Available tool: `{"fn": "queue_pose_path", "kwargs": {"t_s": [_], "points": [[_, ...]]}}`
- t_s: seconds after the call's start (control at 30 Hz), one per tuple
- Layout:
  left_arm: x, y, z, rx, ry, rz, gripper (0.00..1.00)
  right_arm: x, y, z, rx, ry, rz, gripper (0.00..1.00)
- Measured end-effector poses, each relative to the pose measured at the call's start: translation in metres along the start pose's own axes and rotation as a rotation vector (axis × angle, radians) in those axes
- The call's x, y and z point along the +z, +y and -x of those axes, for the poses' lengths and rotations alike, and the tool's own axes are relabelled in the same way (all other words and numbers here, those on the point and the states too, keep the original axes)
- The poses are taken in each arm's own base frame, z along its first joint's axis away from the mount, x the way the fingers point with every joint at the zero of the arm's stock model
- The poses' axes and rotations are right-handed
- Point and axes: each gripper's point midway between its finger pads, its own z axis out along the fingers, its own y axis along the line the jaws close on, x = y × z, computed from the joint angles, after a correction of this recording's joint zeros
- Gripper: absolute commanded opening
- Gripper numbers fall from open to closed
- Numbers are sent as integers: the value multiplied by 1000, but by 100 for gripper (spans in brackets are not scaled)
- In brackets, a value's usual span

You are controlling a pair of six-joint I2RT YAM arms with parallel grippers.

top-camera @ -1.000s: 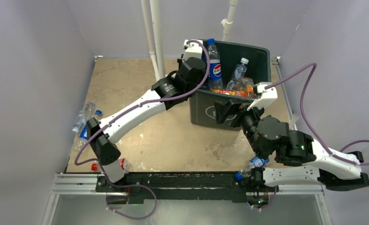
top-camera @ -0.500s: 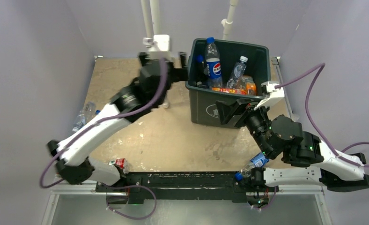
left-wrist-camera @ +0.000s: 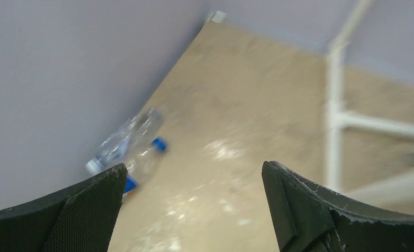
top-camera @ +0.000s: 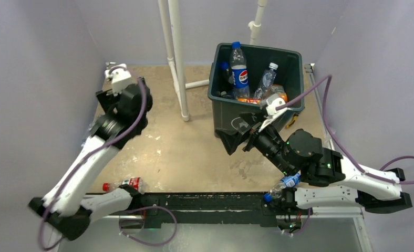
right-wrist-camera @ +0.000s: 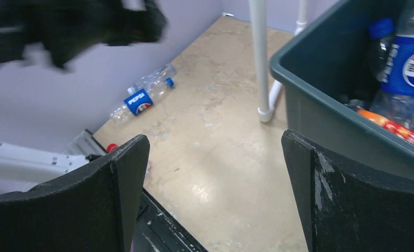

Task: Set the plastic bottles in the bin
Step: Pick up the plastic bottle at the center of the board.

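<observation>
The bin (top-camera: 257, 49) stands at the back right and holds several plastic bottles, among them an upright Pepsi bottle (top-camera: 240, 68). Two crushed bottles (left-wrist-camera: 128, 142), one with a blue cap and one with a white cap, lie by the left wall. My left gripper (left-wrist-camera: 194, 176) hovers over the floor beside them, open and empty. The right wrist view shows the same pair, one with a Pepsi label (right-wrist-camera: 141, 100). In front of the bin, my right gripper (top-camera: 236, 134) is open and empty. A red-labelled bottle (top-camera: 123, 185) lies at the front edge, and another bottle (top-camera: 285, 182) rests by the right arm's base.
Two white pipes (top-camera: 174, 58) rise from the floor just left of the bin, with a crossbar (top-camera: 197, 84) running to it. Grey walls close in the left, back and right sides. A black rail (top-camera: 205, 202) runs along the near edge.
My left arm swung away from the bin to the left wall, and its gripper opened over the bin, leaving a bottle inside. My right gripper shifted left, still open.
</observation>
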Motion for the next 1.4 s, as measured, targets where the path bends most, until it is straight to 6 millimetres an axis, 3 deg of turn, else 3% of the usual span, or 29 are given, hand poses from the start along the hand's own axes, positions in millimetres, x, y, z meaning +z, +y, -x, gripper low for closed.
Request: {"fn": "queue_pose_path", "kwargs": {"t_s": [0.03, 0.1, 0.17, 0.23, 0.37, 0.53, 0.77, 0.9, 1.1, 1.4], "points": [[18, 6, -19, 52, 48, 50, 99, 1, 4, -2, -7, 5, 18, 99], [64, 24, -79, 165, 217, 148, 99, 5, 14, -6, -21, 15, 57, 99], [89, 52, -133, 236, 389, 230, 99, 7, 21, -8, -30, 19, 90, 99], [99, 69, -166, 273, 505, 276, 99, 7, 26, -8, -33, 18, 113, 99], [119, 70, -200, 319, 623, 301, 99, 6, 31, -14, -31, 14, 155, 99], [146, 66, -222, 416, 701, 326, 99, 1, 35, -31, -24, 23, 207, 99], [168, 93, -218, 461, 740, 403, 99, -1, 39, -50, -8, 36, 248, 99], [171, 119, -229, 458, 792, 473, 99, -4, 41, -59, -12, 47, 275, 99], [169, 159, -242, 400, 850, 564, 99, -8, 46, -53, 8, 28, 310, 99], [159, 179, -277, 396, 955, 587, 99, -9, 49, -51, 30, 24, 323, 99]]}}
